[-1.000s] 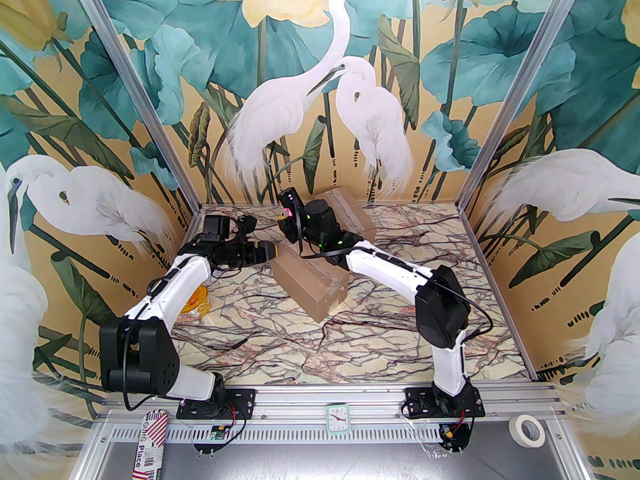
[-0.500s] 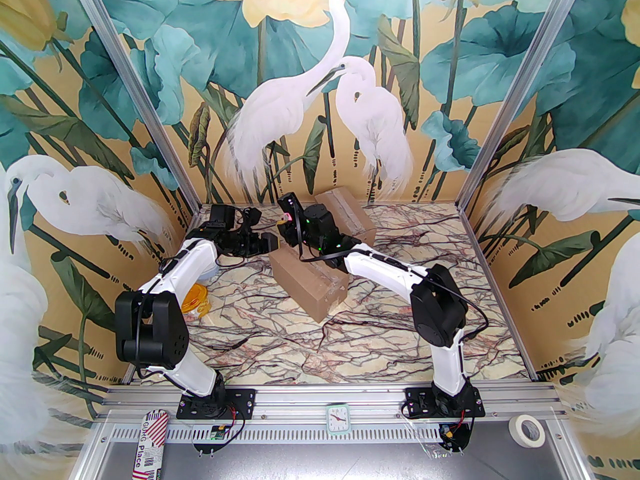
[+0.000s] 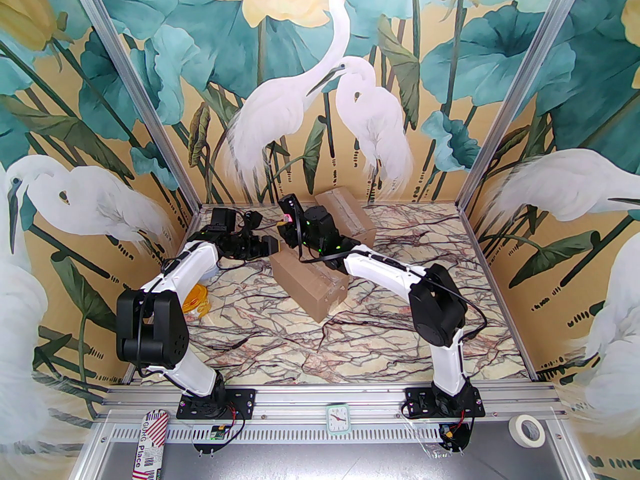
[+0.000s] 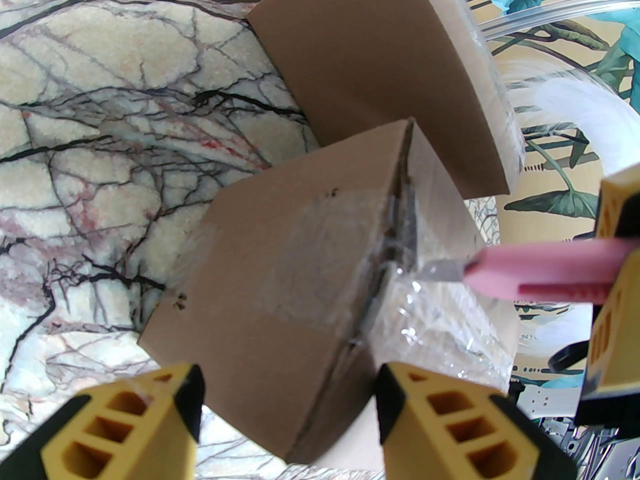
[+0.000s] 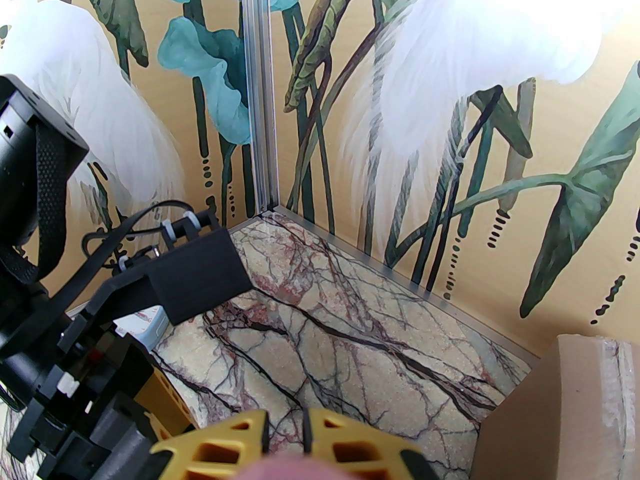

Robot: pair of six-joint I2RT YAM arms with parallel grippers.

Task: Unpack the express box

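Right hand (image 5: 306, 435) grips knife (image 4: 540, 273), blade at box (image 4: 280, 278) seam just ahead of the open left hand (image 4: 290, 398).

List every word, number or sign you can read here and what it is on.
"Place", after a word like "GURG", unsure: striped packet at the front left.
Clock: numerals too small to read.
Near box, far box: no print visible.

Egret mural walls (image 3: 450, 93), veined marble tabletop (image 3: 380, 338)
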